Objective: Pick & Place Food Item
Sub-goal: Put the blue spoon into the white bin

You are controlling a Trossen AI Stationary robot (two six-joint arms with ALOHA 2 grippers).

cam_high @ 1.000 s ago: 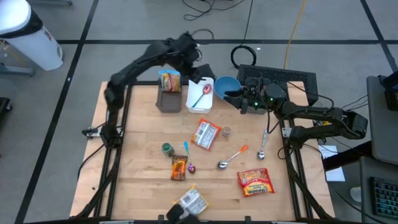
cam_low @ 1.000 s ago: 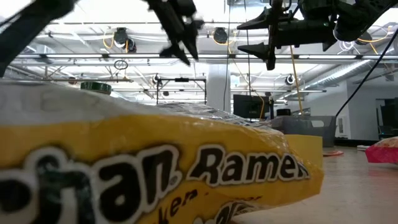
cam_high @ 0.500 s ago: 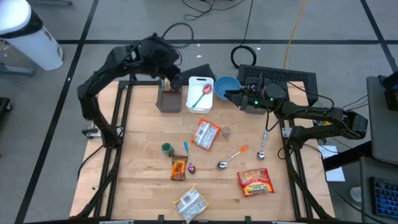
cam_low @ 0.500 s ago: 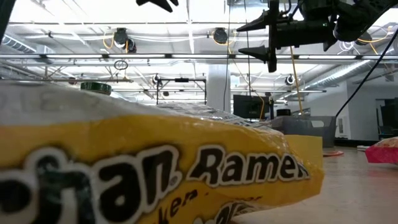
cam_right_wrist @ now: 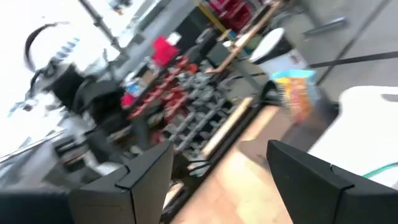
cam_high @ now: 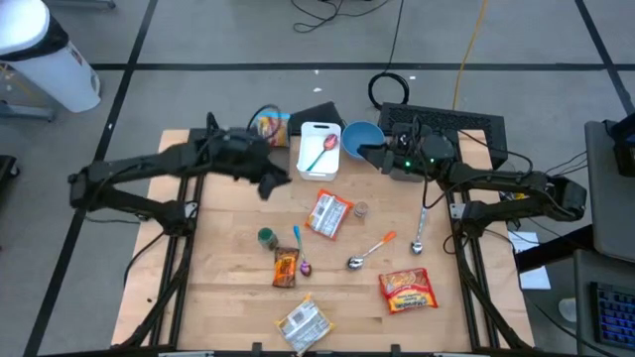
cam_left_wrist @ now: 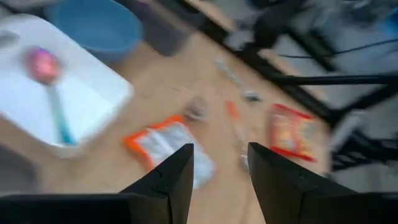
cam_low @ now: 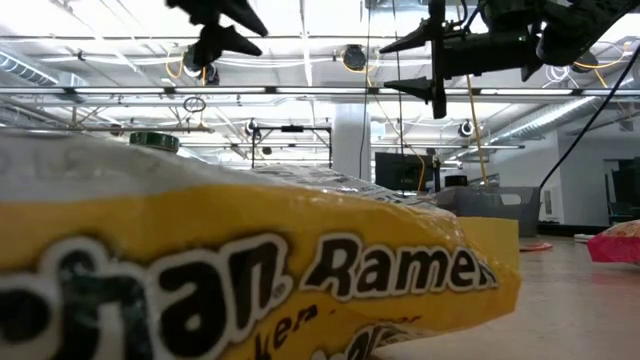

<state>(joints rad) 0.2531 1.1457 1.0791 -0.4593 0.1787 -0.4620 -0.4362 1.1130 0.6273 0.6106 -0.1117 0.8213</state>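
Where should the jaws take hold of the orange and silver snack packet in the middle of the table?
Probably across the short width of the orange and silver snack packet, coming straight down. It lies flat and slightly tilted, so the jaws should turn to match.

I see a light wooden table (cam_high: 218, 288) carrying a white rectangular tray (cam_high: 319, 151), a blue round bowl (cam_high: 362, 136), an orange-edged snack packet (cam_high: 329, 214), a red ramen packet (cam_high: 408, 290), a yellow ramen packet (cam_high: 304, 323), a green-lidded jar (cam_high: 266, 238), and a steel spoon (cam_high: 419, 236).
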